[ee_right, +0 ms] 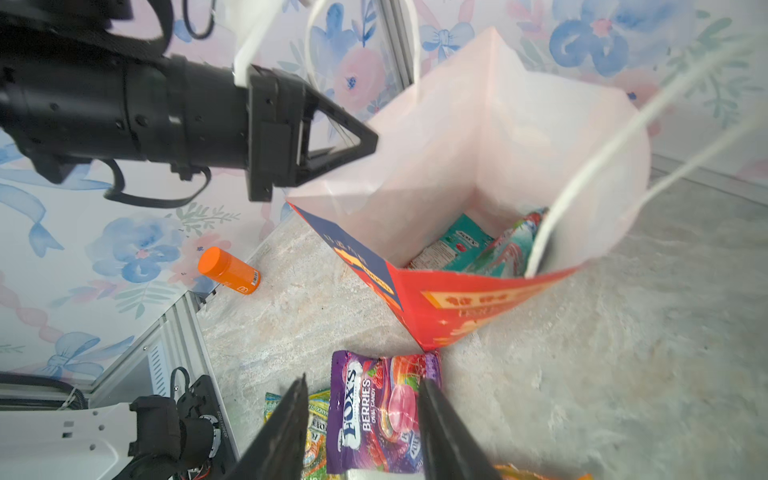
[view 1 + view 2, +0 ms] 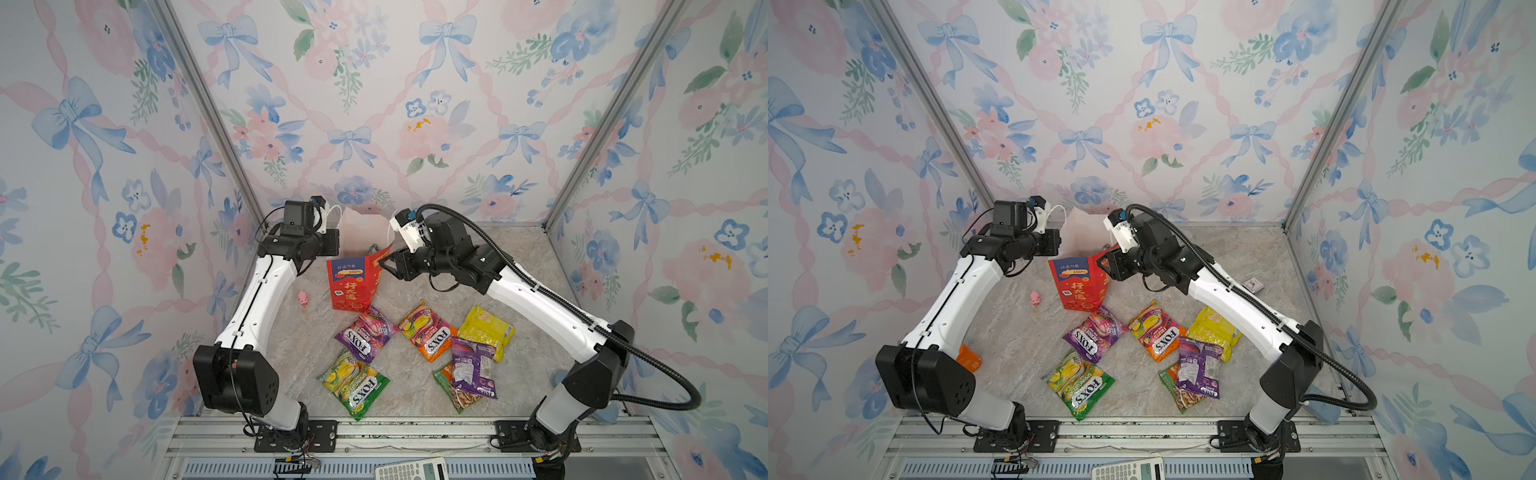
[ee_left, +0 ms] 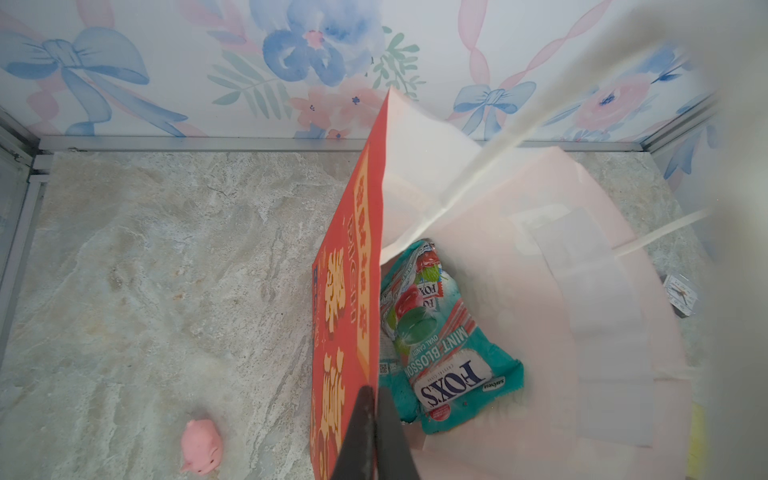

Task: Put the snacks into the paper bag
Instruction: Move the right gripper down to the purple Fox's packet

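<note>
Left fingers (image 3: 360,432) pressed together on the paper bag (image 2: 353,286) wall at its rim, holding the mouth open. The bag stands on the counter (image 2: 307,357). Right fingers (image 1: 444,432) spread, empty, near the mouth. Teal FOX'S packet (image 3: 449,365) is inside. Other snacks (image 2: 428,332) lie on the counter, purple FOX'S Berries packet (image 2: 368,334) just beside the bag's base. My read: packets are light, floppy, slick film. Pinch a flat end seal, not the puffy middle. Thin paper bag probably tips easily.
</note>
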You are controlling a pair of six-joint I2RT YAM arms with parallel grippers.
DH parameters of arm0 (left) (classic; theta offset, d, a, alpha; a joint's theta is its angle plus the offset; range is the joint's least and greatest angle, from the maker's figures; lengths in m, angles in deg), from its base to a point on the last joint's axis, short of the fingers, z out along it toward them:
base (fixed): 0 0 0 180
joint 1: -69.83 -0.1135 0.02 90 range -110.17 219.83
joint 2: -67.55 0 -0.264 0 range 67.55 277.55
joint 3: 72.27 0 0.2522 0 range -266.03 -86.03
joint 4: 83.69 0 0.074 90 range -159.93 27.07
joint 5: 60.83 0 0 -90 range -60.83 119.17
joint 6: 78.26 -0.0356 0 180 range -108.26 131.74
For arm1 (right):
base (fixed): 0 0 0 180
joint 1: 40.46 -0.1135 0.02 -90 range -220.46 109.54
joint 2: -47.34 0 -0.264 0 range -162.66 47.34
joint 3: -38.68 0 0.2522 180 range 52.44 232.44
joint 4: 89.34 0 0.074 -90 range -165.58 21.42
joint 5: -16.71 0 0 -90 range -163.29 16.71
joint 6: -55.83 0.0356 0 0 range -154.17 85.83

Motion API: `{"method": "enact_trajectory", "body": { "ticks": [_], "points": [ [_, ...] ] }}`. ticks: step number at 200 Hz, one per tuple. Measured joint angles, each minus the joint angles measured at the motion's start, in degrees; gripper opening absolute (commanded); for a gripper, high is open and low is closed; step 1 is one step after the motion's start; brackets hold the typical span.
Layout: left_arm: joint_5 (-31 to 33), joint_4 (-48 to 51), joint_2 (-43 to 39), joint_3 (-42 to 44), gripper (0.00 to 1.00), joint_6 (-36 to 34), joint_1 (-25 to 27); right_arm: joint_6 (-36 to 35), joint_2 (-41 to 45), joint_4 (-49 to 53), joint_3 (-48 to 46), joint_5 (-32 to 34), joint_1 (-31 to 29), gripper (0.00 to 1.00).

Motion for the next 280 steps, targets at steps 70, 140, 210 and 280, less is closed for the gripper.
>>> {"method": "enact_trajectory", "body": {
  "ticks": [70, 140, 210, 280],
  "points": [
    [0.04, 0.0, 0.0, 0.0, 0.0, 0.0, 0.0, 10.29, 18.49, 4.31, -35.71, 11.32, 1.75, 0.64],
    [0.46, 0.0, 0.0, 0.02, 0.0, 0.0, 0.0, 23.85, 40.81, 12.85, -52.83, 20.46, 6.36, 0.99],
    [0.46, 0.0, 0.0, 0.04, 0.0, 0.0, 0.0, 31.12, 43.87, 14.14, -63.73, 13.07, 14.58, 0.87],
    [0.44, 0.0, 0.0, 0.04, 0.0, 0.0, 0.0, 38.27, 44.74, 5.81, -71.8, 4.44, 14.91, 0.77]
  ]
}}
